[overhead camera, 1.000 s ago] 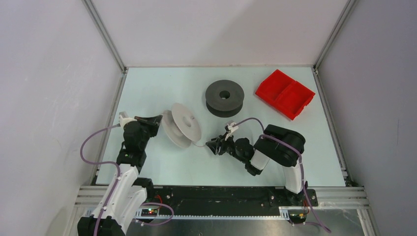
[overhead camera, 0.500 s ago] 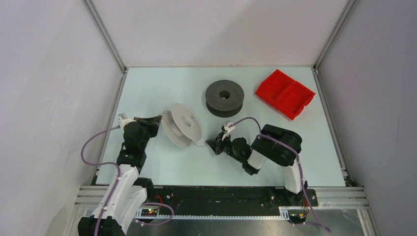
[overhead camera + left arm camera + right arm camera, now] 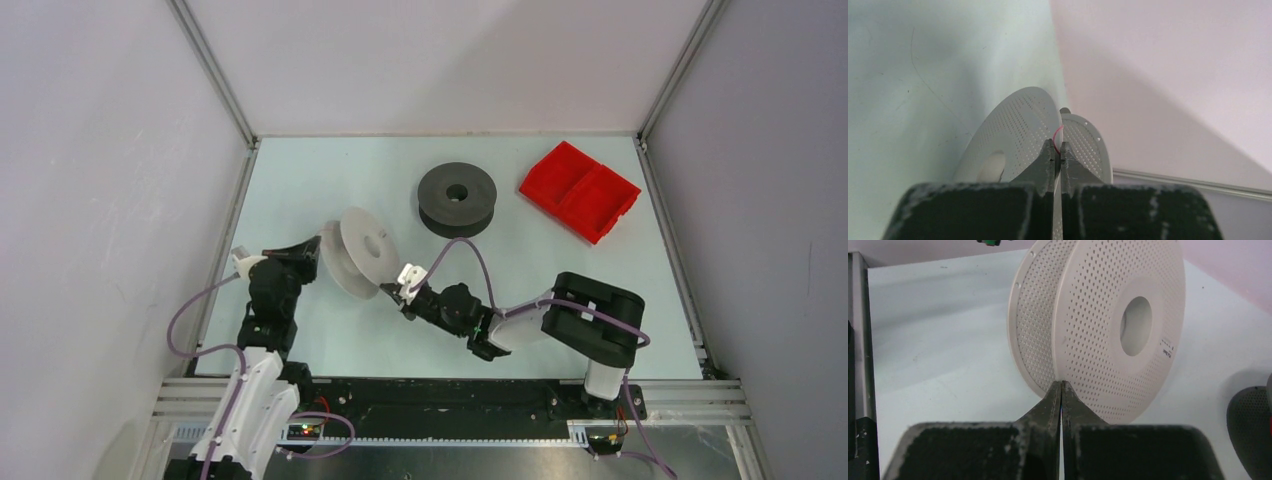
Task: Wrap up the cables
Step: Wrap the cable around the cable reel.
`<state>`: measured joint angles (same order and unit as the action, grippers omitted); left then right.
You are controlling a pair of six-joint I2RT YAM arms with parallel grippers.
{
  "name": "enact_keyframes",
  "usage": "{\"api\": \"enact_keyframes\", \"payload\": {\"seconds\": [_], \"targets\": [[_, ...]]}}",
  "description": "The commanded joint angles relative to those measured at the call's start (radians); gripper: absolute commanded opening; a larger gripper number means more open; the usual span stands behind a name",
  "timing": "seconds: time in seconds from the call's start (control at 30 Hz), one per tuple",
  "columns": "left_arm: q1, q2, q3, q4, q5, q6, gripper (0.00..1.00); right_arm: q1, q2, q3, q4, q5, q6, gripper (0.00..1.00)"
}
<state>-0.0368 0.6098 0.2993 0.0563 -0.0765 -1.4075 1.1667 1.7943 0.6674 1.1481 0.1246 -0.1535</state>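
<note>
The white spool (image 3: 358, 250) stands on edge at the left of the table, and its perforated flanges (image 3: 1108, 320) fill the right wrist view. My left gripper (image 3: 320, 250) is shut on the rim of one flange (image 3: 1013, 135), whose thin edge shows between the pads. A thin pink strand (image 3: 1057, 133) curves just past those fingertips. My right gripper (image 3: 393, 291) is shut, tips (image 3: 1061, 384) touching the rim of the nearer flange low on the spool. No cable shows between its pads. The dark grey spool (image 3: 457, 198) lies flat farther back.
A red two-compartment tray (image 3: 580, 190) sits at the back right. White walls with aluminium posts close in the table on three sides. The right arm's purple hose (image 3: 470, 255) arches over the table near the dark spool.
My right gripper went from open to shut, and that arm stretched left until its tips met the white spool. The spool and my left gripper shifted slightly left.
</note>
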Motion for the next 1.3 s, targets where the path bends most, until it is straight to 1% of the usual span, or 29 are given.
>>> {"api": "enact_keyframes", "payload": {"seconds": [0.0, 0.07, 0.13, 0.2, 0.23, 0.27, 0.3, 0.33, 0.4, 0.5, 0.53, 0.57, 0.6, 0.67, 0.77, 0.9, 0.93, 1.03, 1.13, 1.2, 1.27], "targets": [[-0.006, -0.029, -0.027, 0.042, 0.014, -0.081, 0.00, 0.039, 0.027, 0.097, -0.045, 0.031, -0.127, 0.00], [-0.006, -0.040, -0.037, 0.041, 0.000, -0.075, 0.00, 0.045, 0.024, 0.108, -0.057, 0.039, -0.120, 0.00], [-0.006, -0.043, -0.047, 0.041, -0.013, -0.081, 0.00, 0.040, -0.009, 0.097, -0.104, 0.067, -0.060, 0.00], [-0.006, -0.038, -0.054, 0.042, -0.015, -0.082, 0.00, 0.021, -0.061, 0.057, -0.128, 0.073, 0.034, 0.07], [-0.005, -0.037, -0.057, 0.042, -0.014, -0.083, 0.00, 0.013, -0.095, 0.016, -0.126, 0.055, 0.098, 0.15], [-0.006, -0.036, -0.058, 0.041, -0.015, -0.081, 0.00, -0.008, -0.108, -0.005, -0.106, 0.039, 0.126, 0.24], [-0.006, -0.036, -0.059, 0.042, -0.017, -0.081, 0.00, -0.018, -0.125, -0.050, -0.088, 0.010, 0.191, 0.28], [-0.006, -0.038, -0.061, 0.042, -0.021, -0.081, 0.00, -0.036, -0.129, -0.069, -0.044, -0.006, 0.216, 0.34], [-0.004, -0.041, -0.062, 0.042, -0.026, -0.081, 0.00, -0.066, -0.130, -0.116, 0.012, -0.042, 0.275, 0.38], [-0.003, -0.042, -0.062, 0.042, -0.029, -0.079, 0.00, -0.117, -0.114, -0.165, 0.091, -0.118, 0.341, 0.39], [-0.004, -0.043, -0.062, 0.042, -0.028, -0.080, 0.00, -0.127, -0.110, -0.187, 0.149, -0.168, 0.363, 0.39], [-0.004, -0.046, -0.062, 0.042, -0.030, -0.079, 0.00, -0.142, -0.103, -0.199, 0.179, -0.193, 0.369, 0.39], [-0.004, -0.046, -0.062, 0.041, -0.031, -0.080, 0.00, -0.146, -0.100, -0.216, 0.233, -0.249, 0.370, 0.39], [-0.004, -0.050, -0.062, 0.038, -0.035, -0.081, 0.00, -0.160, -0.093, -0.226, 0.273, -0.335, 0.365, 0.40], [-0.004, -0.052, -0.056, 0.035, -0.038, -0.074, 0.00, -0.195, -0.086, -0.247, 0.314, -0.354, 0.404, 0.43], [-0.005, -0.059, -0.051, 0.027, -0.044, -0.058, 0.00, -0.288, -0.041, -0.248, 0.328, -0.297, 0.568, 0.43], [-0.005, -0.060, -0.051, 0.027, -0.046, -0.057, 0.00, -0.322, -0.022, -0.244, 0.323, -0.289, 0.594, 0.43], [-0.004, -0.062, -0.049, 0.023, -0.045, -0.053, 0.00, -0.389, 0.020, -0.182, 0.201, -0.298, 0.719, 0.42], [-0.004, -0.062, -0.044, 0.020, -0.045, -0.050, 0.00, -0.438, 0.082, -0.128, 0.114, -0.315, 0.764, 0.42], [-0.005, -0.064, -0.043, 0.017, -0.045, -0.050, 0.00, -0.461, 0.114, -0.071, -0.015, -0.341, 0.789, 0.42], [-0.004, -0.064, -0.043, 0.015, -0.043, -0.049, 0.00, -0.469, 0.141, -0.017, -0.099, -0.349, 0.799, 0.42]]}}
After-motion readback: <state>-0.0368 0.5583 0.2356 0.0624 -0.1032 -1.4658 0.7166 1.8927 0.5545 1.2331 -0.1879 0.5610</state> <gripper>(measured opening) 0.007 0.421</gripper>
